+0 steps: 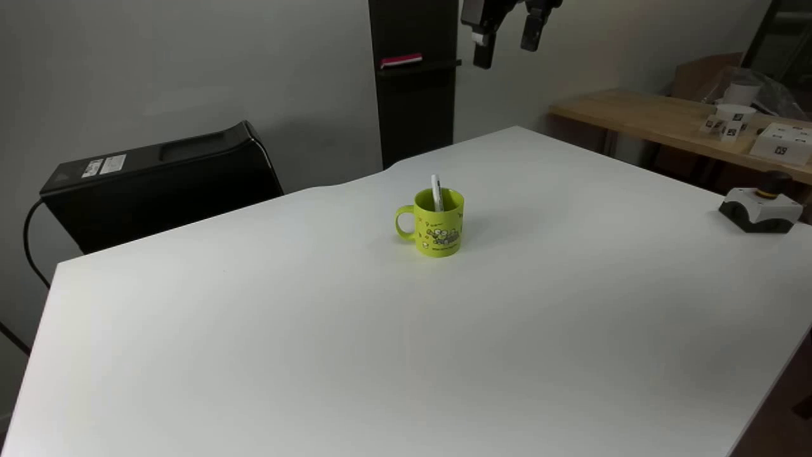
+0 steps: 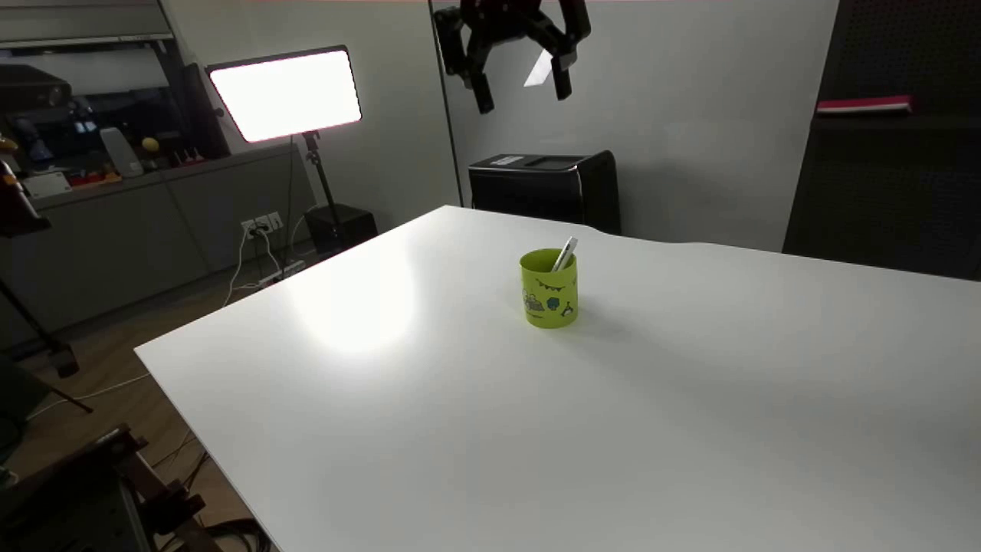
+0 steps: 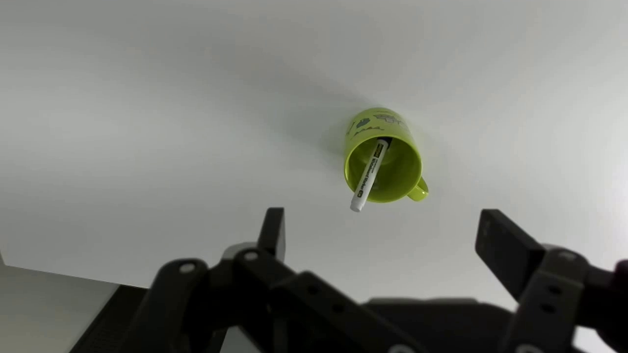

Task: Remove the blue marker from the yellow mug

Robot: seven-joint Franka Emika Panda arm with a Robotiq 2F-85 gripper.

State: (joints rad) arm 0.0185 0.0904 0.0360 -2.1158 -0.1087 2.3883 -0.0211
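The blue marker (image 3: 369,175) leans inside the yellow mug (image 1: 438,231) on the table (image 1: 355,317), white end out past the rim. The wrist view alone reveals the marker's dark end — down inside the mug. The mug's handle (image 1: 404,223) shows there and in an exterior view. The hand (image 2: 525,103) hangs above the table, fingers (image 3: 505,250) spread wide, gripping nothing. In an exterior view a panel lamp (image 2: 287,93) glows.
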